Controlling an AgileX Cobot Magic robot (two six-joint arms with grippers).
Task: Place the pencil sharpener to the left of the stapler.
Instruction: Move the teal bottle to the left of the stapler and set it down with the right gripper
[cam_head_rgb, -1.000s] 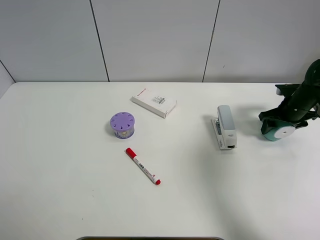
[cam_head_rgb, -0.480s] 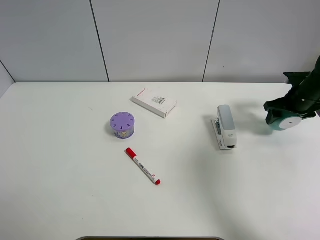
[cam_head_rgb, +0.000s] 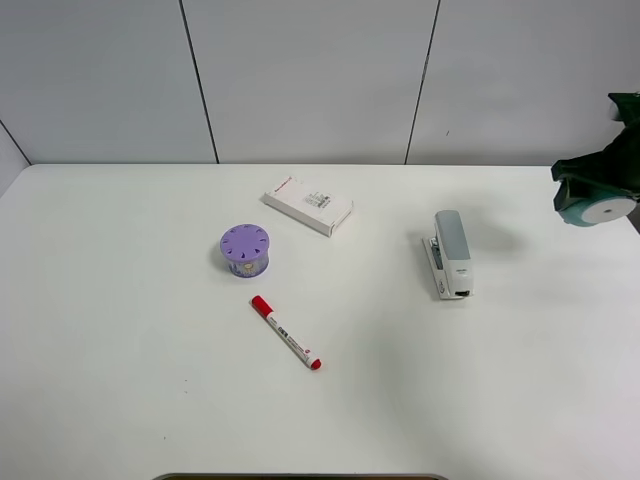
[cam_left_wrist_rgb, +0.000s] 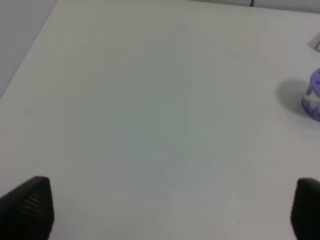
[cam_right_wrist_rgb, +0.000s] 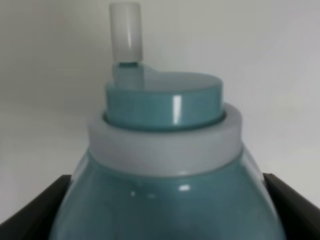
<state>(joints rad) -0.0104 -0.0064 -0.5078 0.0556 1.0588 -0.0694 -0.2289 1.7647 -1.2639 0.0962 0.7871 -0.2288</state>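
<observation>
As right hand (cam_head_rgb: 590, 189) clasps it, pencil sharpener (cam_head_rgb: 606, 209) aloft

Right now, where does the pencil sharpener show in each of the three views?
Exterior high: the pencil sharpener is at the far right edge, held in the right claw, right of the stapler.
Left wrist: not in it.
Right wrist: it fills the picture close up, between the claw's fingers.
Shared landmark: the purple container shows in exterior high and left wrist; the right wrist shares only the sharpener.
</observation>
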